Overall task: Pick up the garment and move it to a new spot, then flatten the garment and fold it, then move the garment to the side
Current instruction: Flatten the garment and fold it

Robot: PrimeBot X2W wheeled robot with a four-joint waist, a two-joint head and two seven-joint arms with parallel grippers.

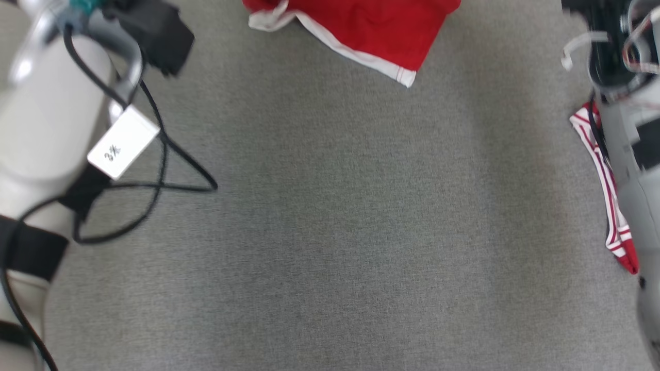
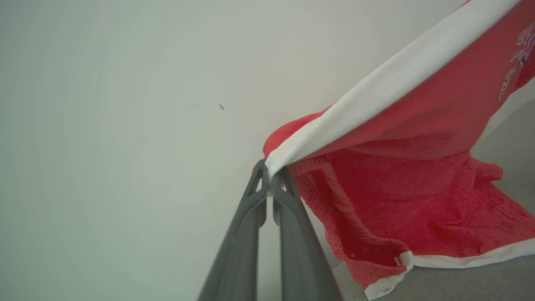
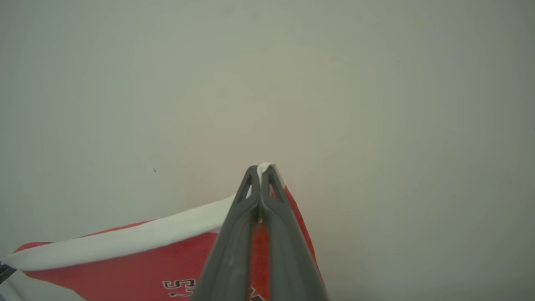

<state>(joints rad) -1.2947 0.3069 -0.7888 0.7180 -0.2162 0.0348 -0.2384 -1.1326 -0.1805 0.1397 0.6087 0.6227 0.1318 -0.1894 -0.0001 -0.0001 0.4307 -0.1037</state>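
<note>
1. The left gripper [image 2: 271,174] is clenched on the white band [image 2: 376,96] of the red garment [image 2: 401,179].
2. The garment's lower part rests at the grey surface's [image 1: 330,232] far middle.
3. The right gripper [image 3: 260,169] pinches the same band.

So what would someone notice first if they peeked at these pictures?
The bright red garment with white edging jumps out: the left gripper pinches its white band in the left wrist view, and the right gripper pinches it too in the right wrist view. In the head view a black cable loops over the grey surface at the left.
</note>
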